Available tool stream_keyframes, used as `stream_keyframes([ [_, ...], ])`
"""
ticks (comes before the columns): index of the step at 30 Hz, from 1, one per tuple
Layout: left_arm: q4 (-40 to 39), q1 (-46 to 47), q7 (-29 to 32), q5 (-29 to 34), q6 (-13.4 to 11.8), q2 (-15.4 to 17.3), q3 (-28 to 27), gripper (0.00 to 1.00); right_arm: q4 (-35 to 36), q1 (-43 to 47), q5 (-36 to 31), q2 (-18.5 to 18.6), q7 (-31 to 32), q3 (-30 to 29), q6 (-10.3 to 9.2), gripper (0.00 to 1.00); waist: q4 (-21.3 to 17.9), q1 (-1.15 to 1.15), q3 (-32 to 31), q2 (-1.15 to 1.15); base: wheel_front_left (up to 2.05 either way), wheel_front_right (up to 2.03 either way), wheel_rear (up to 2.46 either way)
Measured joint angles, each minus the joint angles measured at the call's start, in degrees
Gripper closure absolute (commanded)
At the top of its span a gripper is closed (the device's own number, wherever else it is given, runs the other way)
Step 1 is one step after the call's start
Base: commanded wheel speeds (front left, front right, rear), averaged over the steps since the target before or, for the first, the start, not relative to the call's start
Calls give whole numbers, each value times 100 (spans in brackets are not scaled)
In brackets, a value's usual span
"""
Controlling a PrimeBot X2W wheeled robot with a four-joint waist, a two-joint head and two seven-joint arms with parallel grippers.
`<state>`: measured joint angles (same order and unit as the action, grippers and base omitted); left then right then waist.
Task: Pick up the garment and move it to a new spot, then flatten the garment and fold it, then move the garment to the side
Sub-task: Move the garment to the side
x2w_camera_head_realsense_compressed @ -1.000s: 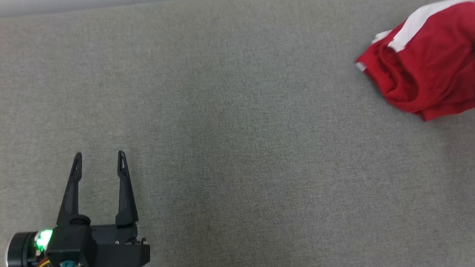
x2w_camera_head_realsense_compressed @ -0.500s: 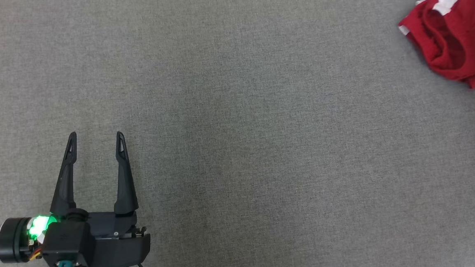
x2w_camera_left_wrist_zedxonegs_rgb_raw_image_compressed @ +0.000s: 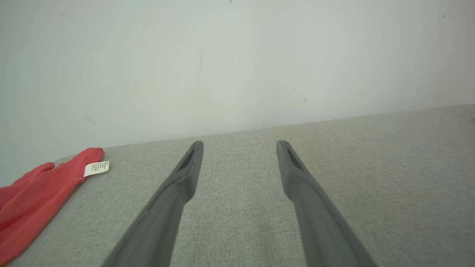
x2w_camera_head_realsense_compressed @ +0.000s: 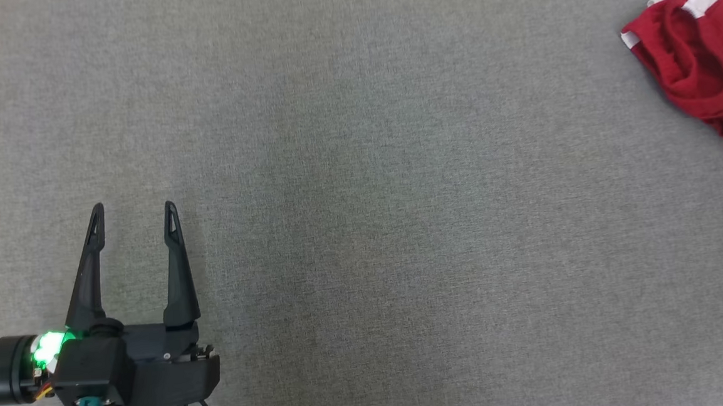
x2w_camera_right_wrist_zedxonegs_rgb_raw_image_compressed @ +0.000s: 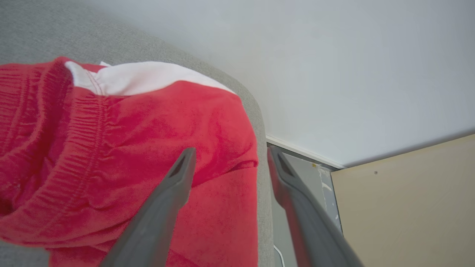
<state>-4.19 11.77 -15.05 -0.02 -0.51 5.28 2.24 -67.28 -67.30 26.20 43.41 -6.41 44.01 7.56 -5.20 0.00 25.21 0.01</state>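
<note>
The garment is a red piece with a white band, lying crumpled at the far right of the grey fabric surface and cut off by the head view's edge. In the right wrist view the garment lies close under my right gripper, whose fingers stand apart with nothing between them, right at the surface's rounded edge. My left gripper rests open and empty at the lower left, far from the garment. Its own view shows my left gripper above bare fabric.
Another red cloth with a white label lies at the far left in the left wrist view. A pale wall runs behind the grey surface. Past the surface's right edge the floor drops away beside a beige panel.
The head camera has shifted, so the garment sits further up and right. The right gripper, seen on the garment's right side one second ago, has left the head view.
</note>
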Motion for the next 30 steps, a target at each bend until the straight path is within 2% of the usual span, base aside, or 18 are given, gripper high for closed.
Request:
stream_keyframes([
  [5,220,-161,0,-121,2,-1,-85,0,-68,-1,127,-208,-399,-149,0,0,-18,-1,-220,0,0,0,0],
  [10,420,-478,1,-182,2,-21,-157,0,113,488,517,-732,-750,-387,0,0,-49,-1,-565,-1,0,0,0],
  [15,563,-655,1,-219,52,-41,-210,0,434,980,800,-900,-851,-767,0,0,-58,-2,-883,-1,0,0,0],
  [18,627,-800,0,-247,53,-63,-246,0,1067,1506,827,-1020,-858,-1259,0,0,-46,-1,-1123,-1,0,0,0],
  [22,705,-981,1,-265,59,-86,-292,0,1858,2437,479,-1308,-858,-2090,0,0,-26,-2,-1416,-1,0,0,0],
  [30,850,-1194,0,-292,111,-122,-390,0,3449,4140,-573,-2264,-868,-3554,0,0,32,-2,-1830,-1,0,0,0],
])
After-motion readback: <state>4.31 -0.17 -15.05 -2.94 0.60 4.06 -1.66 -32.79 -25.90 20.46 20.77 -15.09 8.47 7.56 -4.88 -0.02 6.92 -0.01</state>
